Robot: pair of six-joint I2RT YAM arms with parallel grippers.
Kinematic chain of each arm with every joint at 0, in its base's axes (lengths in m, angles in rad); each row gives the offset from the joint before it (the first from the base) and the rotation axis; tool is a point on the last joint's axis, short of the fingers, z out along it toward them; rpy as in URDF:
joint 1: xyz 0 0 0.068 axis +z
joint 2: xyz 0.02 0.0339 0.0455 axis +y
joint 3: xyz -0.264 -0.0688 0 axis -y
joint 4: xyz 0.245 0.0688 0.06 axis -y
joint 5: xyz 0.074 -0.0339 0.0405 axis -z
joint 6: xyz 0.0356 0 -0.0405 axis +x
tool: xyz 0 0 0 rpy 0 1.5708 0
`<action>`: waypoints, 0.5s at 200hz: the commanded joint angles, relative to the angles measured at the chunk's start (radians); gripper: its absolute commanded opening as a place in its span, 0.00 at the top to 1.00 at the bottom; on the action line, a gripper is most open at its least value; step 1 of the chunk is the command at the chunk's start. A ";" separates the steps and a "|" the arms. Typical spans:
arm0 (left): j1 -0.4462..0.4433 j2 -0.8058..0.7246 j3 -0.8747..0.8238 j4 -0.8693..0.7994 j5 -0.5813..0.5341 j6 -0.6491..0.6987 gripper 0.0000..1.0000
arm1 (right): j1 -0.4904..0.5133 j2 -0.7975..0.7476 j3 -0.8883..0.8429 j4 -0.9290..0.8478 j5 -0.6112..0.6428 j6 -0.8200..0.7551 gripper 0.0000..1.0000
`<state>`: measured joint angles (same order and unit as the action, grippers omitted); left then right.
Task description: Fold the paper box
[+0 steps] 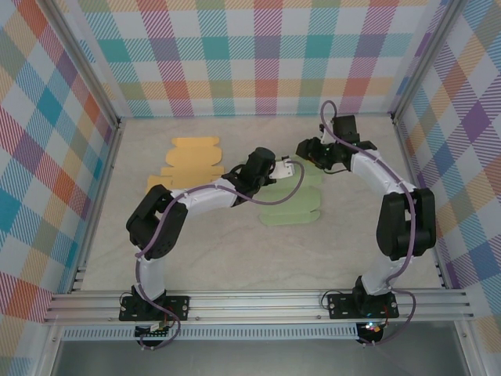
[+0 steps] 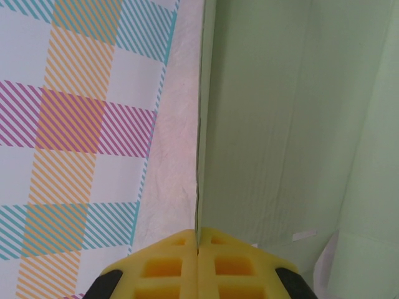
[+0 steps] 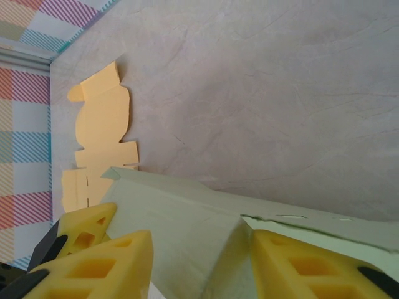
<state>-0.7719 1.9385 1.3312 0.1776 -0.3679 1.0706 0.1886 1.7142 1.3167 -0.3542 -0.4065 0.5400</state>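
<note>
Robot lab test cell. Plaid walls (image 1: 258, 55) box in a pale desk (image 1: 235, 262) on three sides; aluminium rail (image 1: 258, 301) across the frame bottom carries the bolted left arm (image 1: 156, 227) and right arm (image 1: 403, 223).

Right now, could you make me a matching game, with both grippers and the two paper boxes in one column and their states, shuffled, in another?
Things:
1. left gripper
2. right gripper
3. green box
4. yellow box

States:
A. lying flat, untouched
B. jaws apart, astride a green panel
C. jaws shut
D. pinched at an edge

Pairs: 1-C, 2-B, 3-D, 4-A
</note>
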 commanded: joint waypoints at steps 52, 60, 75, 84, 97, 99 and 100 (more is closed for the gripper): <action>-0.020 -0.020 -0.052 0.014 -0.031 -0.013 1.00 | -0.066 -0.320 -0.259 -0.005 0.100 -0.017 0.45; -0.020 -0.022 -0.057 0.014 -0.031 -0.020 1.00 | -0.070 -0.348 -0.298 -0.006 0.118 -0.015 0.45; -0.019 -0.026 -0.057 0.009 -0.034 -0.041 1.00 | -0.073 -0.388 -0.366 0.002 0.138 -0.014 0.45; -0.021 -0.028 -0.055 0.002 -0.034 -0.053 1.00 | -0.072 -0.402 -0.409 0.025 0.134 -0.008 0.45; -0.021 -0.031 -0.057 0.003 -0.039 -0.065 1.00 | -0.072 -0.406 -0.466 0.069 0.128 0.001 0.45; -0.022 -0.030 -0.056 0.003 -0.040 -0.066 1.00 | -0.072 -0.407 -0.474 0.077 0.130 0.005 0.45; -0.022 -0.030 -0.055 0.003 -0.040 -0.067 1.00 | -0.072 -0.406 -0.478 0.080 0.132 0.006 0.45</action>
<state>-0.7731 1.9381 1.2835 0.1848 -0.3882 1.0496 0.1146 1.3106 0.9291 -0.3336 -0.2951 0.5358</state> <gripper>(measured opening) 0.049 0.552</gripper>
